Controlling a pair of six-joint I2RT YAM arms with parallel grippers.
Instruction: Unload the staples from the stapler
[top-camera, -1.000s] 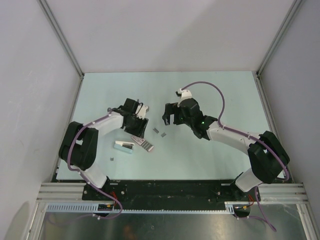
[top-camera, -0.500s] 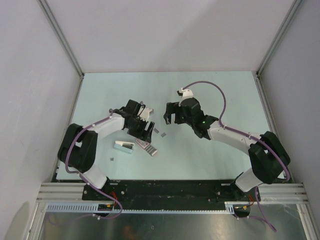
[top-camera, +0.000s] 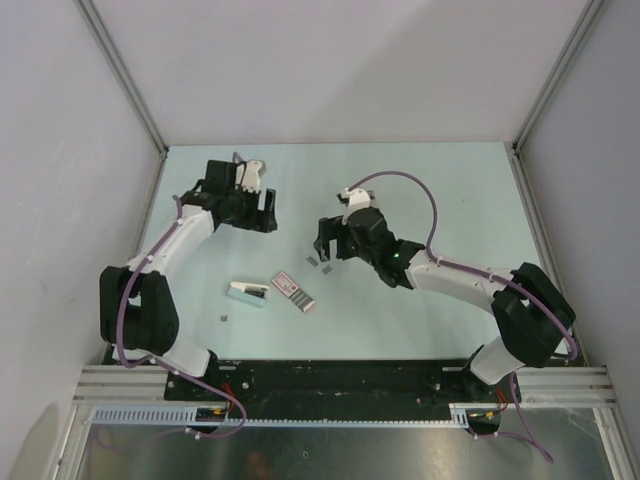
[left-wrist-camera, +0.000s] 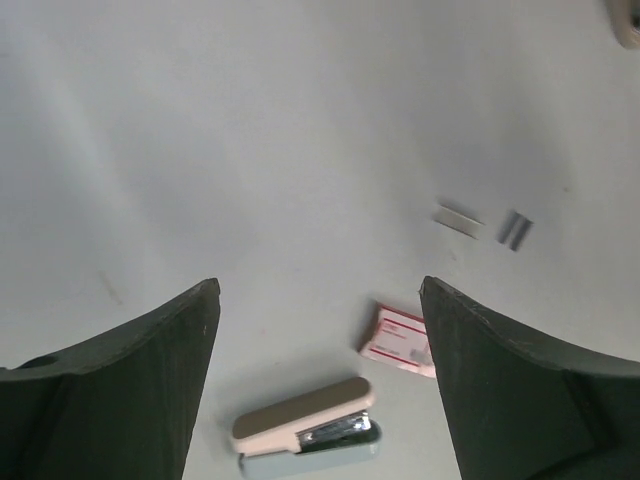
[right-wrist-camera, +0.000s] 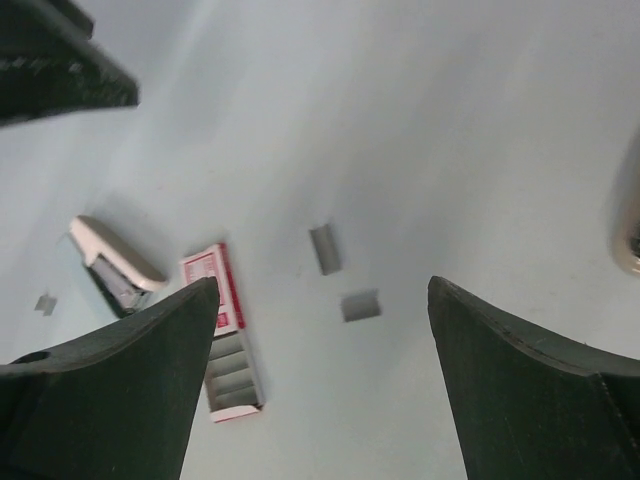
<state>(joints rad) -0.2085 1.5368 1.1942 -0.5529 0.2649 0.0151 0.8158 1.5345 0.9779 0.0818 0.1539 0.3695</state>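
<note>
The left fingers (left-wrist-camera: 120, 400) have moved up and away, the right fingers (right-wrist-camera: 110, 390) seemingly nearer the staples (right-wrist-camera: 324, 248)

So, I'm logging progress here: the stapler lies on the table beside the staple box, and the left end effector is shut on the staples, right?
Not quite. The left end effector is open and holds nothing; the left wrist view shows the staples lying loose on the table. The stapler does lie beside the staple box.
</note>
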